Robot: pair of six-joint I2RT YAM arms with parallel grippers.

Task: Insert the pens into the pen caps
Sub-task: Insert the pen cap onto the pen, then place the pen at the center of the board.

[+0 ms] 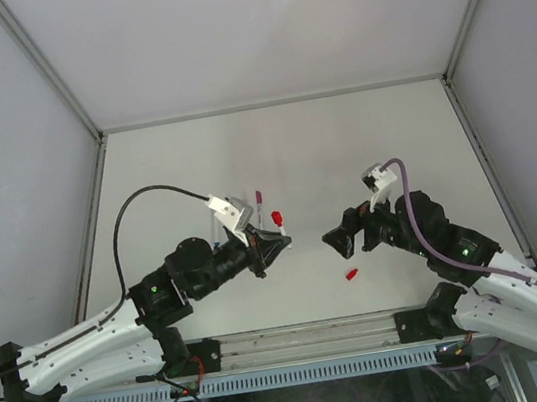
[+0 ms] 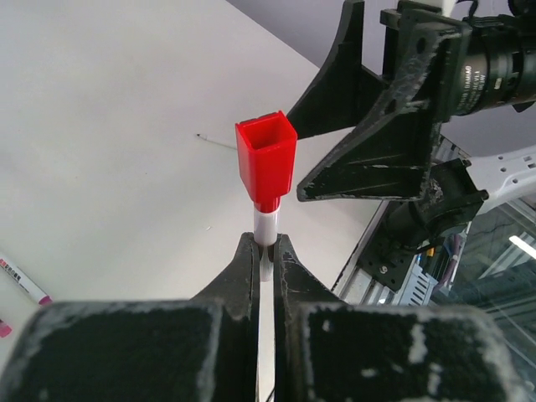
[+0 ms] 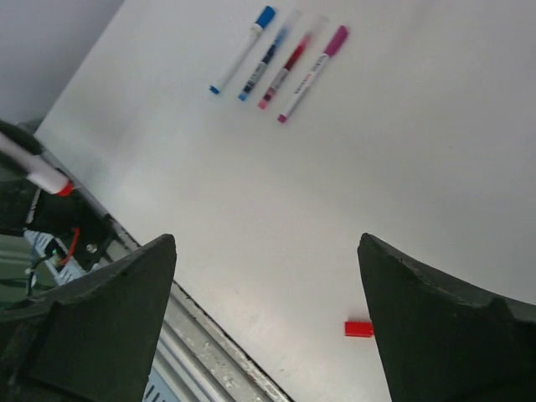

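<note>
1. Left gripper (image 2: 266, 251) pinches a pen (image 2: 265, 224) wearing a fitted cap (image 2: 266, 159).
2. Right gripper (image 3: 266, 251): jaws spread, empty, near the loose red cap (image 3: 358, 328).
3. Four pens (image 3: 290, 64) lie well beyond the loose red cap.

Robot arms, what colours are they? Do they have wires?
Both arms are white near the base and black further up, ending in black pointed fingers. The left arm carries a black cable; the right arm carries a purple cable.

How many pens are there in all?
5. Four lie side by side on the table: blue pen, dark blue pen, red pen, magenta pen. The fifth pen is clamped in the left fingers, red cap on its end. Others may hide behind arms.
</note>
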